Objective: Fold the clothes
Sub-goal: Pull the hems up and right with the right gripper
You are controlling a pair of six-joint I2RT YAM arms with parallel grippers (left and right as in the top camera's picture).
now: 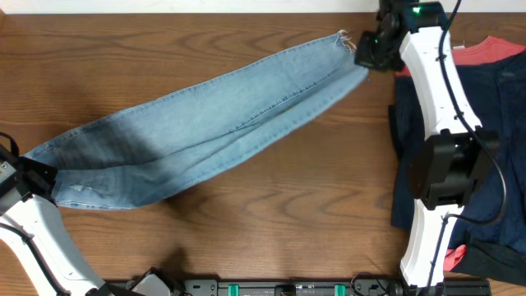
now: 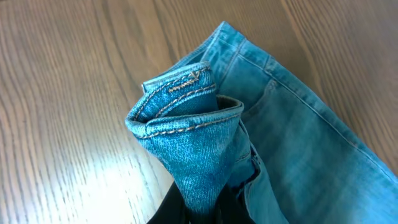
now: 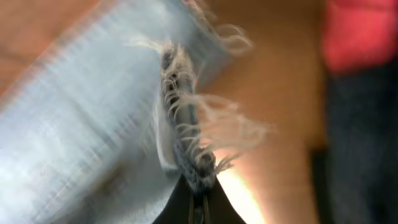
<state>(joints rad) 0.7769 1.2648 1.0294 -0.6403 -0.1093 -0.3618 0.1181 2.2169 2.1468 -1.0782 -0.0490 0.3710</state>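
The pair of light-blue washed denim jeans [image 1: 222, 123] hung in a long diagonal above the brown wooden table [image 1: 271, 238], with the stitched waistband [image 2: 180, 127] at the near left and the frayed raw hems [image 1: 345, 39] at the far right, one leg upon the other. The left gripper [image 1: 43, 182] was clenched on a bunched fold of the waistband, and the right gripper [image 1: 363, 49] was clamped on the hems, so the cloth was held at both ends. The step in hand looked to be the first fold, hems brought to waist. To do it well, the right arm would need to carry the hems over in a low arc while the left held the waist steady. The side seams should stay in line, and neither grip should let go until the edges lay flush and flat. The overhead view alone showed the whole span of the legs and the heap of dark navy cloth [image 1: 493, 131] and red cloth [image 1: 493, 51] just beside the right arm, and the grips could be seen there too. The left wrist view showed the tan-stitched band rolled into a cone above dark fingers that were mostly hidden. The right wrist view, though blurred, showed loose threads pinched tight between its fingers [image 3: 186, 208].
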